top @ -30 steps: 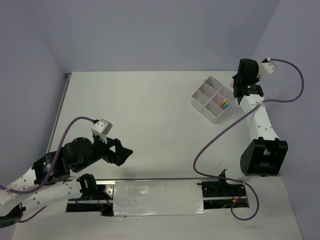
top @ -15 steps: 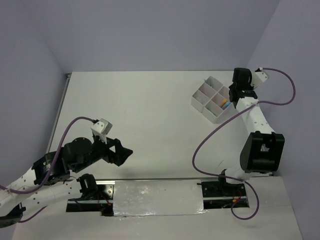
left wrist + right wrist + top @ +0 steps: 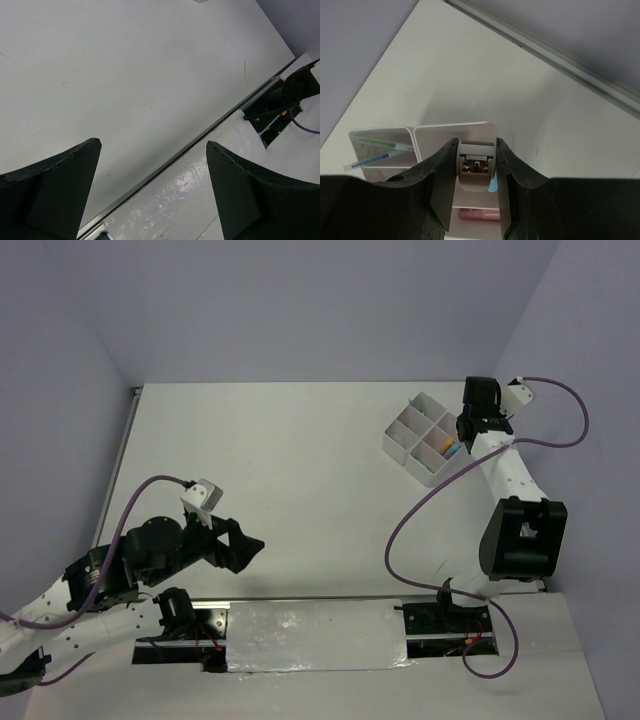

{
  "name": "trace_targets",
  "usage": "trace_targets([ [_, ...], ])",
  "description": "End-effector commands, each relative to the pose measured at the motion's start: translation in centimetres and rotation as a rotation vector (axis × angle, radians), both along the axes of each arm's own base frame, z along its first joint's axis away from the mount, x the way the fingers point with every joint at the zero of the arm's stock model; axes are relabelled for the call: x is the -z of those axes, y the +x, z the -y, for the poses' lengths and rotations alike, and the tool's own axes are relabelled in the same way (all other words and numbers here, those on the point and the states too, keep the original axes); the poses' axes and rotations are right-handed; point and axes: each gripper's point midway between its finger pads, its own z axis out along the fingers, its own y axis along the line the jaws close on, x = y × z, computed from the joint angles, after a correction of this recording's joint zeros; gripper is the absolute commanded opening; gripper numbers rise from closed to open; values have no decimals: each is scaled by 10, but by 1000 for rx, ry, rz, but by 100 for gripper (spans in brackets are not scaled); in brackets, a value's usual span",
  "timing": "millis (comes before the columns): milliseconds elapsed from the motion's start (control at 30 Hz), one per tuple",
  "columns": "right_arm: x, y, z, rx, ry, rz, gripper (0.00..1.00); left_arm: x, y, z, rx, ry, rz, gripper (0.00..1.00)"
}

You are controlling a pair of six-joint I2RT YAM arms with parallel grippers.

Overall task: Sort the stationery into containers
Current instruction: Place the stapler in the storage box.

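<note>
While between fingers (image 3: 441, 182), white-rimmed beige piece (image 3: 476, 169)

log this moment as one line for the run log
left gripper: open, over table | right gripper: shut on small white piece, above tray | step: piece not yet dropped

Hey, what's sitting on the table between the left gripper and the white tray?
Nothing. In the top view, the table is bare between the open left gripper and the white tray.
</note>
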Motion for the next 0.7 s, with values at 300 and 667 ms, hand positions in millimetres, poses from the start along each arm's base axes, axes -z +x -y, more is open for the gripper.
trace_targets([
  [300, -14, 20, 0, -16, 6, 61, 5, -11, 0, 1, 3, -49, 29, 99],
  [667, -5, 27, 2, -12, 5, 52, 16, -13, -1, 2, 12, -58, 32, 99],
])
